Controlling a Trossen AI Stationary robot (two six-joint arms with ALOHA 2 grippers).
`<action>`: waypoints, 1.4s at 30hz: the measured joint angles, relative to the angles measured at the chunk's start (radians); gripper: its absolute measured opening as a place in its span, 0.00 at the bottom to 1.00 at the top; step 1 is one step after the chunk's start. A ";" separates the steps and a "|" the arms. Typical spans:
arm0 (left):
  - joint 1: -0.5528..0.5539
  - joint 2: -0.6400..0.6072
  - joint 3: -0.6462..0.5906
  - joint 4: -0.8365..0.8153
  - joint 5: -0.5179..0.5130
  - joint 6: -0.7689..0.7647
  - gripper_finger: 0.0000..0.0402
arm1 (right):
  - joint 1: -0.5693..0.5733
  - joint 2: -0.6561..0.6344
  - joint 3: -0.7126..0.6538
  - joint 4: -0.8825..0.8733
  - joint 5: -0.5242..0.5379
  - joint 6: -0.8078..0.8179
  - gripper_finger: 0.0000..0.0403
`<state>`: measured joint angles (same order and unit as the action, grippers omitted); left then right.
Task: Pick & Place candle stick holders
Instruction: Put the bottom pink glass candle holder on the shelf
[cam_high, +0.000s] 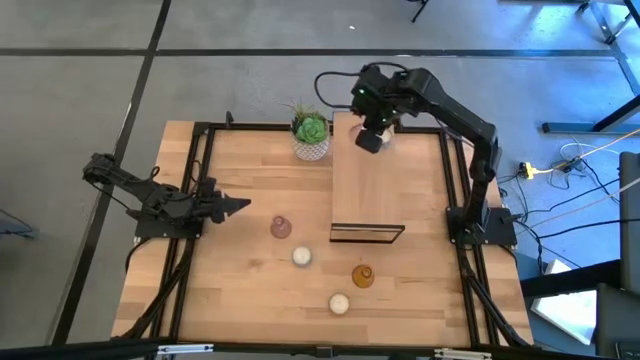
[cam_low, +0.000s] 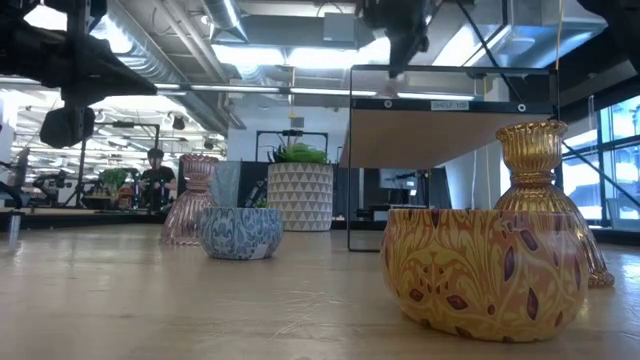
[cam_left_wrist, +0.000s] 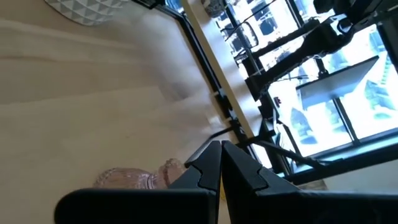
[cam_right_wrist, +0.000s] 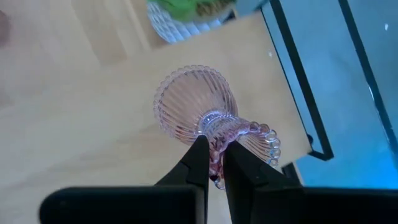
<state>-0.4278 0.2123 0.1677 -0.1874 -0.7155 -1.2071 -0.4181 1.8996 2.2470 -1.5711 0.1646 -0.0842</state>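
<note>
Four holders sit loose on the table (cam_high: 250, 300) in front of the stand (cam_high: 370, 180), and a fifth is in the air. That fifth one is a ribbed pink glass holder (cam_right_wrist: 205, 112), pinched at its beaded neck between the right gripper (cam_right_wrist: 213, 163) fingers; in the right wrist view it hangs over the far end of the stand's wooden top, tilted, with the succulent (cam_high: 311, 128) in its white pot (cam_high: 311, 148) just beyond it. From above, the right gripper (cam_high: 371, 138) is over the stand's far edge, beside the succulent. On the table, a pink holder (cam_high: 281, 227) stands to the left of the stand's black frame, a white holder (cam_high: 301, 256) is near it toward the front, an amber holder (cam_high: 363, 275) stands in front of the frame, and a yellow-orange patterned holder (cam_high: 339, 302) lies nearest the front edge. The left gripper (cam_high: 240, 205) waits over the table's left side, fingers pressed together and holding nothing, its tip aimed toward the pink holder but apart from it. The low view shows a person in the room behind the table.
</note>
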 joint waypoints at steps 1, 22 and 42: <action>0.000 0.000 0.000 -0.005 -0.001 -0.003 0.02 | -0.005 0.000 -0.011 0.000 0.000 -0.017 0.06; 0.000 0.000 0.000 -0.095 -0.023 -0.066 0.02 | 0.022 0.000 -0.130 0.120 0.086 -0.269 0.06; 0.000 0.000 0.000 -0.094 -0.026 -0.079 0.02 | 0.027 0.064 -0.130 0.071 0.186 -0.281 0.06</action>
<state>-0.4278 0.2123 0.1677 -0.2817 -0.7413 -1.2861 -0.3916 1.9640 2.1170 -1.5002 0.3502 -0.3656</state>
